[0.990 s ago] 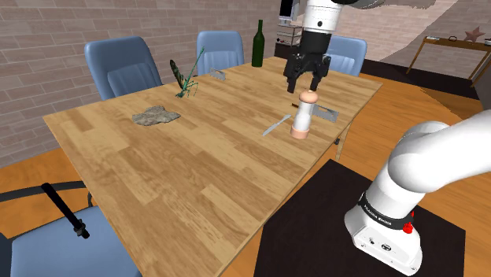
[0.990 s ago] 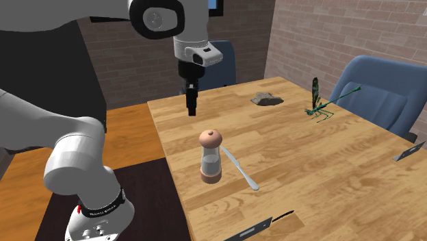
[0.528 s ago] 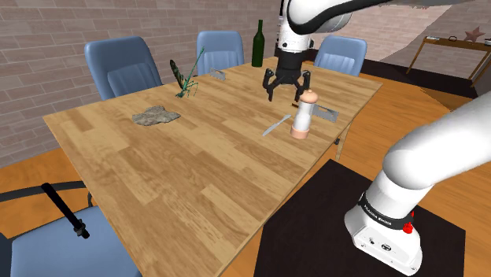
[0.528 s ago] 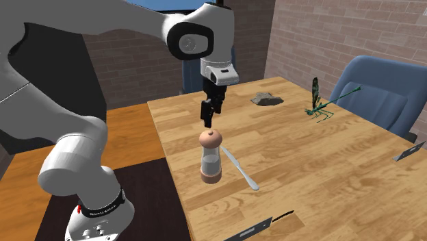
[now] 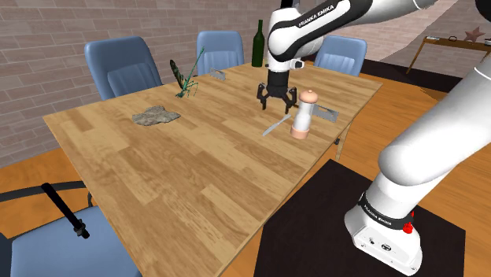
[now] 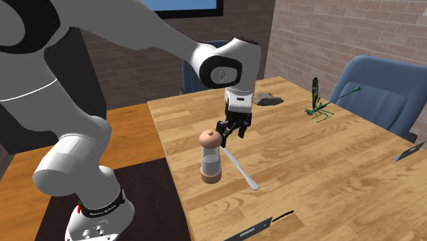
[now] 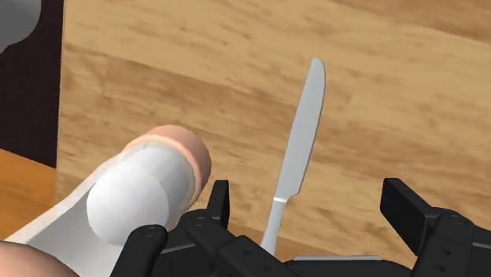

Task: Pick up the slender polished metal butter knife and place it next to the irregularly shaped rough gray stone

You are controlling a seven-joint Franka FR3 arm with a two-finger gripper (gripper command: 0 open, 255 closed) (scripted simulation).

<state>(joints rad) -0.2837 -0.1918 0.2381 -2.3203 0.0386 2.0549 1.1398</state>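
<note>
The slim silver butter knife (image 5: 276, 124) (image 6: 239, 166) lies flat on the wooden table (image 5: 181, 173), close beside a pinkish pepper mill (image 5: 304, 114). My gripper (image 5: 277, 105) (image 6: 233, 130) hangs open just above the knife, pointing down. In the wrist view the knife (image 7: 299, 149) runs up from between my spread fingers (image 7: 216, 203), untouched, with its handle end under the hand. The rough grey stone (image 5: 155, 116) (image 6: 267, 98) rests far off toward the shoulder view's left.
The pepper mill (image 6: 211, 156) (image 7: 149, 189) stands upright right beside my gripper. A green dragonfly figure (image 5: 186, 79), a dark bottle (image 5: 259, 43) and a larger kitchen knife (image 5: 326, 114) also sit on the table. Blue chairs (image 5: 126, 71) ring it.
The gripper has come down and moved toward the shoulder view's left, from above the pepper mill to low over the butter knife. It stays open.
</note>
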